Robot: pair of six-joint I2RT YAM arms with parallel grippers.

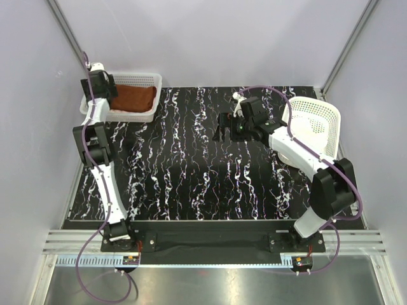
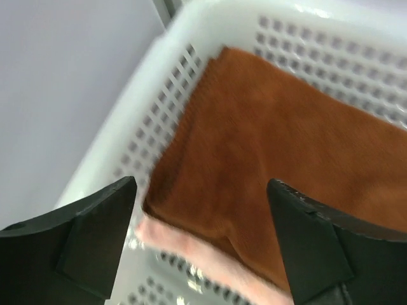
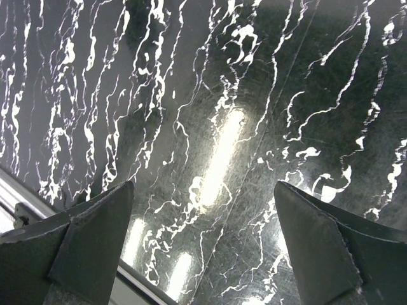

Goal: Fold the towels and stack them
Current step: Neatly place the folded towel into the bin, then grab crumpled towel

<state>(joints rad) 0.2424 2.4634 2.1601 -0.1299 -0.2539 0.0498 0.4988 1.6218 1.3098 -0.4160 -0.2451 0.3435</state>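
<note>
Rust-brown cloth towel lies atop pale pink towel in the white plastic mesh basket at ten o'clock. Left gripper above them and right gripper over the black marbled table both gape wide, empty.

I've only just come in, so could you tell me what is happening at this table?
Two robot arms are working on folding and stacking towels. The left gripper hangs open over the white basket in the far left corner, holding nothing. Inside it, a folded rust-brown towel lies on top of a pale pink towel. The right gripper is open and empty above the black marbled table. A second basket sits at the right.
</note>
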